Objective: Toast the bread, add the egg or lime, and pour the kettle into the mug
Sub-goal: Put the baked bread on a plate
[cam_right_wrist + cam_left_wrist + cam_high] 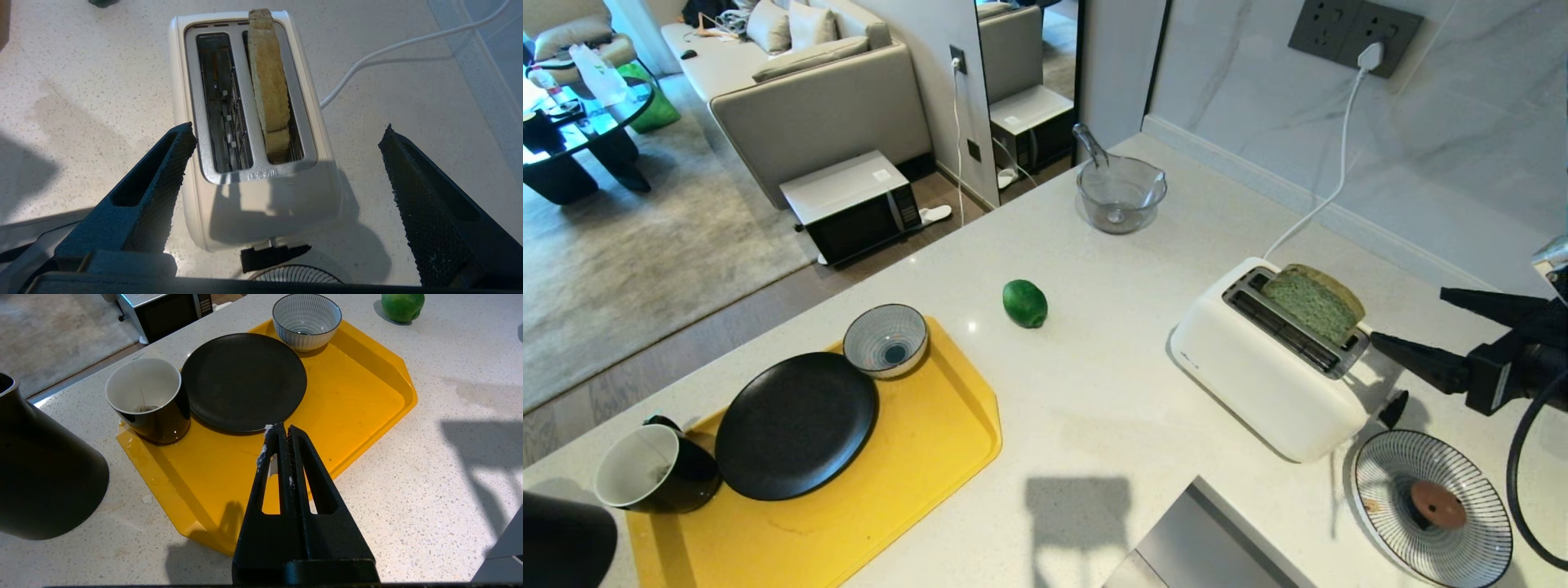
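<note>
Bread [1313, 304]: upright in toaster [1270, 371], right of frame. Right gripper [1409, 325]: spread wide, empty, apparently just beside it. Left gripper [282, 430]: closed, empty.

There was one toaster [1262, 371] holding one bread [1313, 304] slice, one lime [1024, 303], one mug [654, 471], one kettle [41, 465], two plates [796, 425] (one black, one striped), two bowls [886, 340], one tray [915, 474].

We see a speckled stone-like countertop [1111, 392] and a glossy white plastic toaster [1262, 384] with a brushed metal top. The bread [267, 81] in the toaster, not between our fingers [163, 179], which have rough, textured black pads, looks coarse and porous. The plate [244, 381] is matt black.
</note>
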